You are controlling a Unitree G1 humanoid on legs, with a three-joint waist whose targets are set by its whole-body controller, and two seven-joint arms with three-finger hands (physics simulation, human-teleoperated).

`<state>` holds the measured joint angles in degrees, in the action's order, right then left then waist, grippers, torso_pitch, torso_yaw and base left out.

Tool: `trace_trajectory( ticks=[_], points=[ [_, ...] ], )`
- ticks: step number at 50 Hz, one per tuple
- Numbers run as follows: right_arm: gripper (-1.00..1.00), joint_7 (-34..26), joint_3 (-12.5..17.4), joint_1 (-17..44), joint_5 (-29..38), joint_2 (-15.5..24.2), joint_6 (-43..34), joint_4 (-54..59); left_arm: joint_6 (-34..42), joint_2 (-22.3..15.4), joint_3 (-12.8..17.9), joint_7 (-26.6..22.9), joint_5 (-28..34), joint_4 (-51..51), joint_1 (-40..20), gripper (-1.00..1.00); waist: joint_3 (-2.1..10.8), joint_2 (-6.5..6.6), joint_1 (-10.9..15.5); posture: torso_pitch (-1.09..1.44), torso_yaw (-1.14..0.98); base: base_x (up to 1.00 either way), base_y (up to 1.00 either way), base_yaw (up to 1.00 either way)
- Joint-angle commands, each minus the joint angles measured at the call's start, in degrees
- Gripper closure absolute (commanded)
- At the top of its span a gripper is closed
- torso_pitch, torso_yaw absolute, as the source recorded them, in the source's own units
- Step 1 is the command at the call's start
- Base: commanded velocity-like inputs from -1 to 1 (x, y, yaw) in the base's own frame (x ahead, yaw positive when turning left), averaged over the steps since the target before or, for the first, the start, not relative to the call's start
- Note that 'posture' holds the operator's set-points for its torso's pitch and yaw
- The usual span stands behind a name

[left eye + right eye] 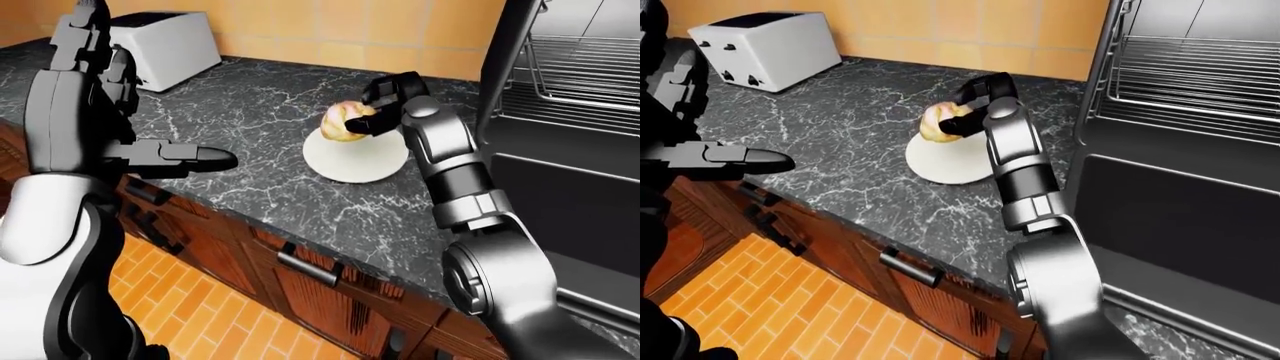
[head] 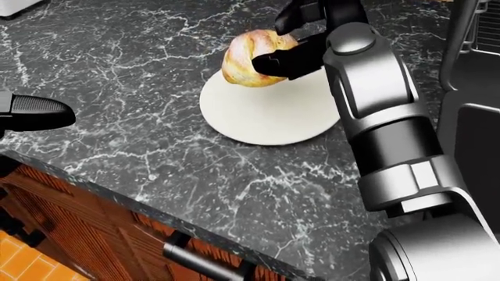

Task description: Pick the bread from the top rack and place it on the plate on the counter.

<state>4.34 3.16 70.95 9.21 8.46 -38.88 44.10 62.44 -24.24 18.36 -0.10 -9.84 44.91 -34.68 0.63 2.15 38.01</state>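
One right hand (image 2: 293, 52) has its fingers clamped on the bread (image 2: 250, 58) above the plate (image 2: 269, 114); no writing is readable.

Glossy veined marble counter (image 2: 117, 70), matt plate (image 2: 265, 117), crusty bread (image 2: 250, 58), wood cabinets (image 1: 300, 285).

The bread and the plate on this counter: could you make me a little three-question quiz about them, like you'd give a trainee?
1. True or false: the bread is gripped in the robot's right hand.
2. Multiple choice: in the head view, the bread sits over which part of the plate? A) its upper-left edge B) its lower-right edge C) well off to the plate's left.
3. Fill in: the white appliance at the top left of the right-eye view is a ____.

Key: 1 true; 2 A; 3 toaster.
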Motion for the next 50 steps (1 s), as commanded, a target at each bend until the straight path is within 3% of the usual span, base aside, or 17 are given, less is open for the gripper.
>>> trace_trajectory(
  ticks=[1,10,21,31,32,35,50],
  points=[
    [0.62,0.2,0.3,2.2,0.0,0.4,1.7,-2.4,-1.6,-0.7,0.7,0.2,0.4,0.9,-1.5,-1.0,1.36,0.22,0.0,0.0,0.59,0.0,0.0,0.0],
    [0.45,0.1,0.2,2.3,-0.4,0.4,1.4,-2.5,-1.8,-0.8,0.5,0.2,0.7,0.5,-1.8,-1.0,1.33,0.41,0.0,0.0,0.59,0.0,0.0,0.0],
    [-0.29,-0.4,0.2,2.4,-0.5,0.5,0.4,-3.5,-1.6,-0.9,0.4,0.1,0.9,0.4,-2.2,-1.0,1.29,0.48,0.0,0.0,0.59,0.0,0.0,0.0],
    [-0.61,-0.4,0.2,2.6,-0.8,0.4,0.9,-2.8,-0.7,-1.2,1.3,-0.1,0.6,1.3,-1.9,-1.0,1.34,0.6,-0.1,0.0,0.59,0.0,0.0,0.0],
    [-0.81,-0.4,0.2,2.7,-0.8,0.4,1.0,-2.8,-0.8,-1.2,1.3,-0.1,0.6,1.2,-1.9,-1.0,1.33,0.6,-0.1,0.0,0.59,0.0,0.0,0.0],
    [-0.99,-0.4,0.2,2.8,-0.9,0.3,1.1,-2.5,-1.2,-1.1,1.1,0.1,0.6,0.8,-1.8,-1.0,1.32,0.61,-0.1,0.0,0.59,0.0,0.0,0.0],
    [-1.0,-1.4,0.0,4.1,-1.4,0.2,-4.8,-10.6,-1.4,-1.1,0.3,0.2,1.0,0.0,-2.7,-1.0,1.16,0.56,-0.1,0.0,0.59,0.0,0.0,0.0]
  ],
)
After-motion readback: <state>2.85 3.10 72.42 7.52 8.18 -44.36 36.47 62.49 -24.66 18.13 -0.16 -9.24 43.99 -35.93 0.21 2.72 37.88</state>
